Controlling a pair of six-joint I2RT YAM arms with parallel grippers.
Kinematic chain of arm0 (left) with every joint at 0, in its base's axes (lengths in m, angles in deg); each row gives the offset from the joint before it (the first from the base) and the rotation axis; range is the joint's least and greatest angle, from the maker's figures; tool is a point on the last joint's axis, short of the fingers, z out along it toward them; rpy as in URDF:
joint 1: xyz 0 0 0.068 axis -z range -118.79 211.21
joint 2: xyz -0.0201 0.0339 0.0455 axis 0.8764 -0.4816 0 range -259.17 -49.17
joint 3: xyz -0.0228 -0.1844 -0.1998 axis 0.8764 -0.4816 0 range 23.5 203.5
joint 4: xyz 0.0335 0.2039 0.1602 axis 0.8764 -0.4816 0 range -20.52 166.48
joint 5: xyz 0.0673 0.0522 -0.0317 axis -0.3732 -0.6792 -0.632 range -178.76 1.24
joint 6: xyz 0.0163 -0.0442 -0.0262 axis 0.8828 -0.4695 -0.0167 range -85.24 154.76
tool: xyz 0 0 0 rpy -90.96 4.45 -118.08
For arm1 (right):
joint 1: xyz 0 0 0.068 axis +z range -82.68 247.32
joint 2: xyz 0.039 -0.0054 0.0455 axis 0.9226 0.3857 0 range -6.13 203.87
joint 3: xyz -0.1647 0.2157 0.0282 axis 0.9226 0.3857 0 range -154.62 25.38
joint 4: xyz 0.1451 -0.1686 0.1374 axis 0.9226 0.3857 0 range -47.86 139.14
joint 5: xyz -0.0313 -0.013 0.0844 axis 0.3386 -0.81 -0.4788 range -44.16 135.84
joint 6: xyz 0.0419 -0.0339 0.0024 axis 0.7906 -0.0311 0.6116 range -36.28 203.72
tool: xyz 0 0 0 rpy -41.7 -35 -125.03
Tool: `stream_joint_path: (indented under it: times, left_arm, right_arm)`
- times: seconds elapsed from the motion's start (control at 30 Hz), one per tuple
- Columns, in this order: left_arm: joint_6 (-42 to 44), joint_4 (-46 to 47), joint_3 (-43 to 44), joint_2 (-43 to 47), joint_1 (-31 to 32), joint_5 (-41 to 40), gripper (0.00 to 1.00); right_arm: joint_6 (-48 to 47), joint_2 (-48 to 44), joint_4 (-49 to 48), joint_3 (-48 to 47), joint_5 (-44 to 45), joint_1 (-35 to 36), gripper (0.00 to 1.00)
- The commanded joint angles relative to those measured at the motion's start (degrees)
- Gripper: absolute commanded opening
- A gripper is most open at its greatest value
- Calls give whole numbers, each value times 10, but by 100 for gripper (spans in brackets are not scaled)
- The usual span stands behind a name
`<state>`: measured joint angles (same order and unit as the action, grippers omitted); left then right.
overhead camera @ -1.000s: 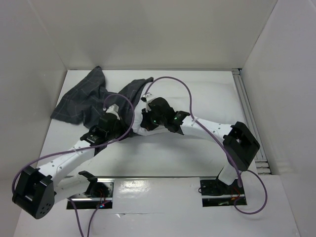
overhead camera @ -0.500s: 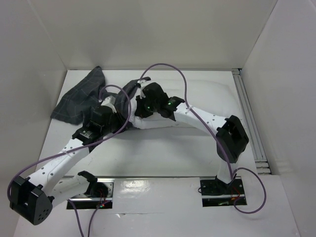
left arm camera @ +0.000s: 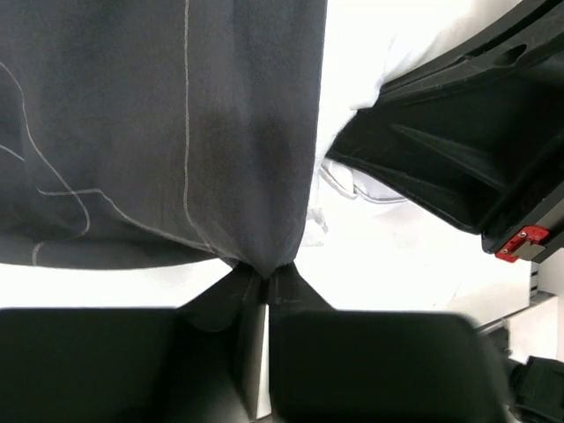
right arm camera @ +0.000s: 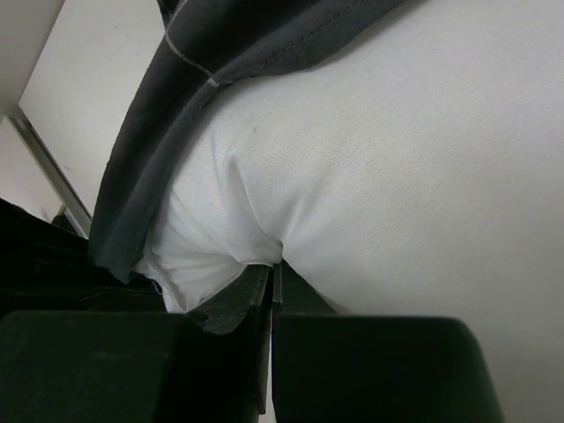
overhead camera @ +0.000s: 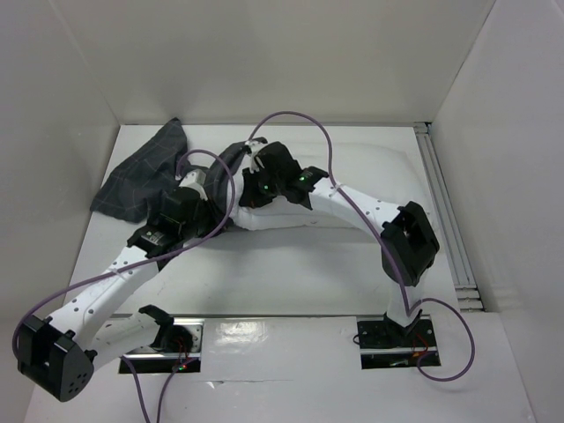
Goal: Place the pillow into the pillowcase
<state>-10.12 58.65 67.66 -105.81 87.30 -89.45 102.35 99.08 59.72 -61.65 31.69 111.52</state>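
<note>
Mid-insert, hem wanted tension.
Left gripper clamped the pillowcase edge and right gripper pinched the pillow corner just under that hem. I reckoned lift left, push right low — mouth probably narrow, poorly seen.

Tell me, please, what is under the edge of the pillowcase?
The white pillow: the dark hem of the pillowcase lies over one end of it. How far the pillow reaches inside cannot be seen, because the cloth covers it.
</note>
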Motion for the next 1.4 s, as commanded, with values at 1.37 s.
stream_joint_path:
  times: [1.37]
  left_arm:
    - [89, -105, 231, -53, -75, 227, 0]
  right_arm:
    - [47, 47, -250, 86, -14, 25, 0]
